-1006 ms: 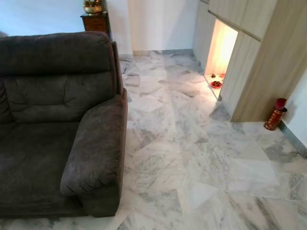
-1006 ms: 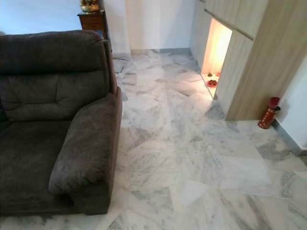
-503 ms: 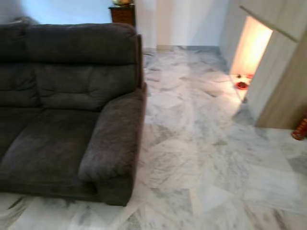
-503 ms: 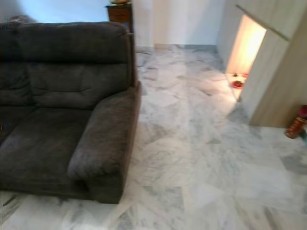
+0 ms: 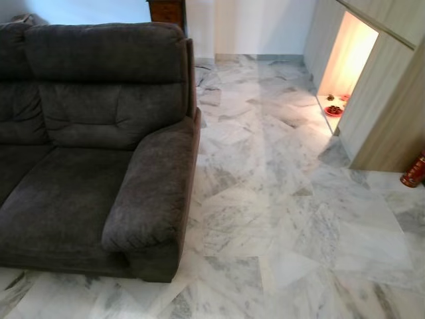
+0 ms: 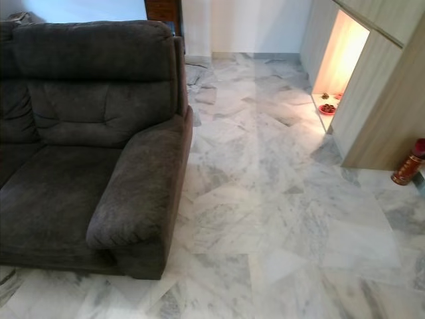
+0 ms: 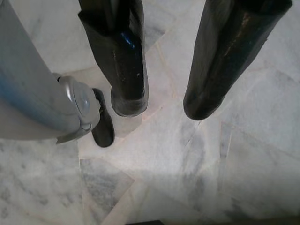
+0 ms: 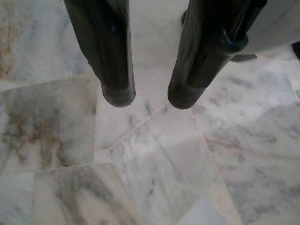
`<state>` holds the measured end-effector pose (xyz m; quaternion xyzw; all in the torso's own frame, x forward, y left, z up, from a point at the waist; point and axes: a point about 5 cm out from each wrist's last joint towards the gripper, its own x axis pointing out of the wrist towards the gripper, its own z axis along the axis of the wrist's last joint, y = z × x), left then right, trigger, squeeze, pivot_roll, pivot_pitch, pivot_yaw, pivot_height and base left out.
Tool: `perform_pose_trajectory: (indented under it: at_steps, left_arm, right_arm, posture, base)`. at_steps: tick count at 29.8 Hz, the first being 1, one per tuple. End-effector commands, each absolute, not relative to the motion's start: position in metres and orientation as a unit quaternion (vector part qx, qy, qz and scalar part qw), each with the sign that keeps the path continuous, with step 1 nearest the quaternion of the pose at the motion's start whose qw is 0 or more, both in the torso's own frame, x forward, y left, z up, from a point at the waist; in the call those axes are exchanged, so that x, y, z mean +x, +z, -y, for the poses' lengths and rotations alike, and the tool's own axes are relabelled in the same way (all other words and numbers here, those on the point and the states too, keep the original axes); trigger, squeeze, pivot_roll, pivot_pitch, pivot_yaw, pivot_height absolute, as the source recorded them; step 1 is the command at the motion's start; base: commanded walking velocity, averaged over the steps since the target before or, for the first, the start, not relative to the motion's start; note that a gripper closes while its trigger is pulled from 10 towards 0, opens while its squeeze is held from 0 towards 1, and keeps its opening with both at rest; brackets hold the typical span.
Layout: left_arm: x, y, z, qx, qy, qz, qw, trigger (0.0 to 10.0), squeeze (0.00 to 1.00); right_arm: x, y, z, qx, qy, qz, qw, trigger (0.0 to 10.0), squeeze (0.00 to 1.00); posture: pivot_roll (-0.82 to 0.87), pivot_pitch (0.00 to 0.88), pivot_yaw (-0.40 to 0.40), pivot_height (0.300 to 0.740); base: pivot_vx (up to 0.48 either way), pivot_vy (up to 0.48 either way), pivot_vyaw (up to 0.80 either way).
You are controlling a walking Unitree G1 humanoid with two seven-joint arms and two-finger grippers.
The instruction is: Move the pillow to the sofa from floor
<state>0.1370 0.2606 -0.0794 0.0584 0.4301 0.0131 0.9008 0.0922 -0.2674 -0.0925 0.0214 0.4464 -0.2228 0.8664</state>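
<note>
Dark grey sofa (image 5: pixel 86 159) on the robot's left, seat cushions bare; marble floor (image 5: pixel 285 199) wide open to the right. No pillow can be picked out on the floor stretch in view — where it lies can't be told. Left gripper (image 7: pixel 161 105) and right gripper (image 8: pixel 145 96) hang over bare tiles, 2 fingers each spread apart, holding nothing. Pillow likely soft, light — pinch a corner or edge. Watch the armrest (image 5: pixel 156 193) edge and wooden cabinet (image 5: pixel 385 100).

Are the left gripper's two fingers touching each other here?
Apart. The left wrist view shows the left gripper with bare marble floor plainly visible between its fingers.
</note>
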Motion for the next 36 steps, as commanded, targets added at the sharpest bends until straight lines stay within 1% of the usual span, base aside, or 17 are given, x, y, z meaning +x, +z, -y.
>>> perform_pose_trajectory:
  at_steps: [1,2,6,8,36]
  left_arm:
    - [0.1254,-0.0833,-0.2638,0.052,0.02,-0.45,0.891,10.0,0.0]
    - [0.1253,-0.0833,-0.2638,0.052,0.02,-0.45,0.891,10.0,0.0]
    - [0.1252,-0.0833,-0.2639,0.052,0.02,-0.451,0.891,10.0,0.0]
    - [0.1253,-0.0833,-0.264,0.054,0.02,-0.451,0.891,10.0,0.0]
    - [0.1255,-0.083,-0.2651,0.053,0.018,-0.454,0.89,10.0,0.0]
  right_arm:
    - [0.0884,-0.0933,0.2666,0.015,-0.217,-0.45,0.866,10.0,0.0]
    - [0.0886,-0.0931,0.2668,0.011,-0.216,-0.449,0.867,10.0,0.0]
    - [0.0881,-0.0938,0.2644,0.022,-0.213,-0.447,0.869,10.0,0.0]
    - [0.088,-0.094,0.2632,0.041,-0.223,-0.44,0.869,10.0,0.0]
    - [0.09,-0.0959,0.257,0.043,-0.214,-0.445,0.868,10.0,0.0]
  posture:
    - [-0.07,0.078,0.047,0.74]
    - [-0.07,0.078,0.047,0.74]
    - [-0.07,0.078,0.046,0.74]
    - [-0.07,0.079,0.047,0.74]
    - [-0.07,0.081,0.051,0.74]
  base:
    - [0.0,0.386,0.0]
    - [0.0,0.386,0.0]
    - [0.0,0.386,0.77]
    - [0.0,0.386,0.0]
    - [0.0,0.363,0.0]
